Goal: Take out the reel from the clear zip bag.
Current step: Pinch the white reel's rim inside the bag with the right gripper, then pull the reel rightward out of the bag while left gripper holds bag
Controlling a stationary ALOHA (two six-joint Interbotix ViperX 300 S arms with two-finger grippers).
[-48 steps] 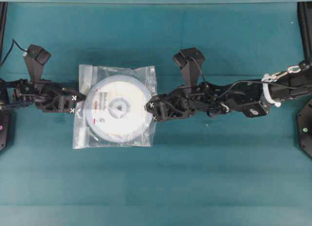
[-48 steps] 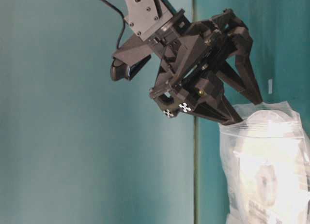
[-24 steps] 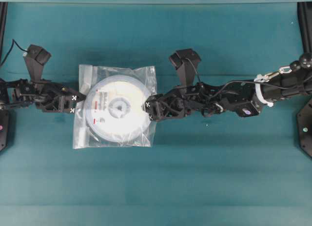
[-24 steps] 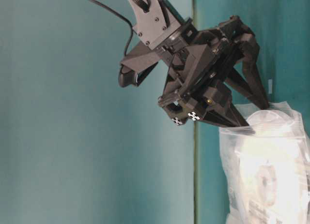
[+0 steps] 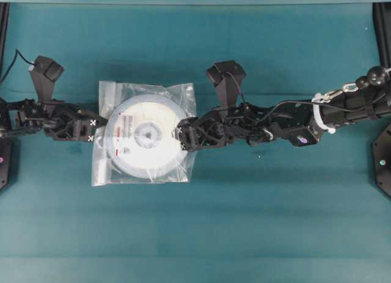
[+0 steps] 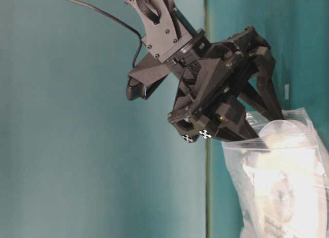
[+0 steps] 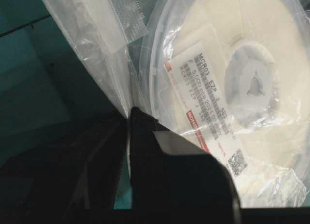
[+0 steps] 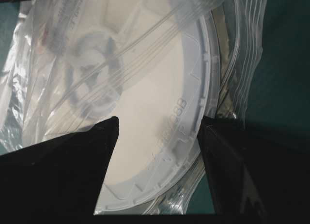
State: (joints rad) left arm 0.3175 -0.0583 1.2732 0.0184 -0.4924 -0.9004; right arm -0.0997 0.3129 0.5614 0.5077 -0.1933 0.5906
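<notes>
The reel (image 5: 148,134), white with a grey hub and a red-striped label (image 7: 203,98), lies inside the clear zip bag (image 5: 104,173) at the table's middle left. My left gripper (image 5: 96,129) is shut on the bag's left edge; in the left wrist view its jaws (image 7: 130,112) pinch the film beside the reel (image 7: 271,45). My right gripper (image 5: 181,139) is open at the bag's right edge. In the right wrist view the reel's rim (image 8: 193,112) sits between its spread fingers (image 8: 156,122), under crinkled bag film (image 8: 247,50). From table level the fingertips (image 6: 267,126) dip into the bag (image 6: 288,197).
Teal table surface (image 5: 244,222) surrounds the bag on all sides. Black fixtures stand at the far left (image 5: 3,164) and far right (image 5: 383,154) edges. The right arm (image 5: 293,121) stretches across the table's right half.
My right gripper has slid left, from the bag's right edge to over the reel's rim, staying open. The bag's right side has bunched a little. The left gripper has held still.
</notes>
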